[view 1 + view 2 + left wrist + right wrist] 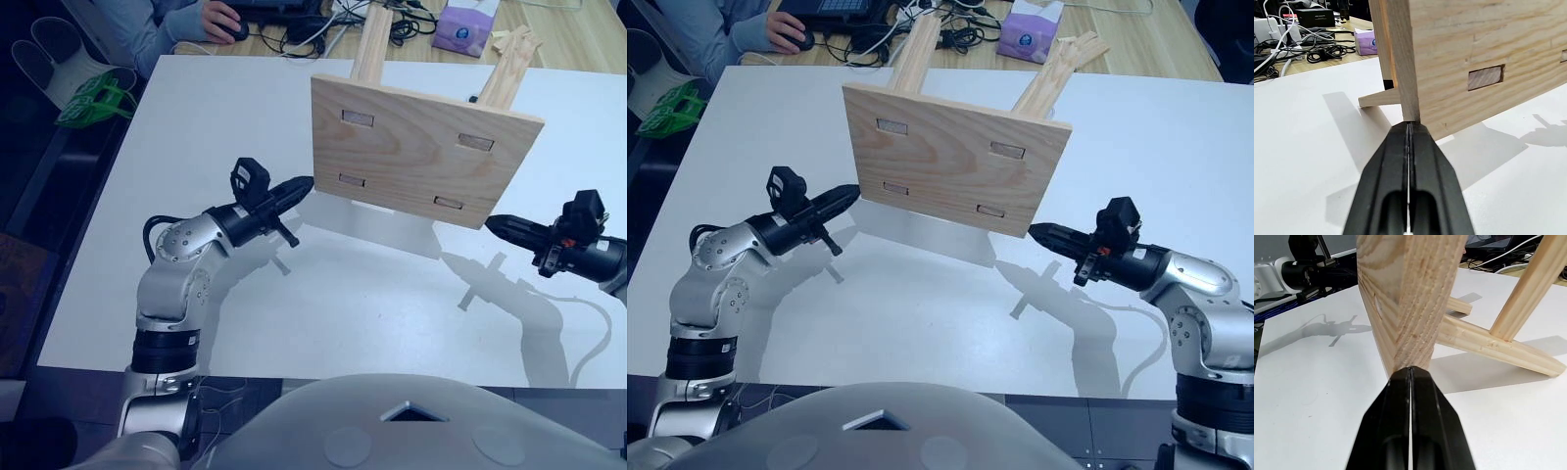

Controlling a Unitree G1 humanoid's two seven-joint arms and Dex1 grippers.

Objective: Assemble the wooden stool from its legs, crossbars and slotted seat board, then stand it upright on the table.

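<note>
The wooden stool lies on its side on the white table (pixel 196 137), raised off the surface at its near lower edge. Its slotted seat board (pixel 421 152) faces me. Two legs (pixel 370 44) run away behind it toward the far edge. My left gripper (pixel 306 183) is shut, its tip against the board's left edge (pixel 1405 73). My right gripper (pixel 1036 231) is also shut, its tip pressed to the board's lower right corner (pixel 1410 323). In the right wrist view a leg (pixel 1528 289) and a crossbar (pixel 1488 345) show behind the board.
A purple tissue box (pixel 465 27) and tangled cables (pixel 313 29) lie on the wooden desk beyond the table. A person's hand rests on a mouse (pixel 230 24) at the far left. Open white tabletop lies between the stool and me.
</note>
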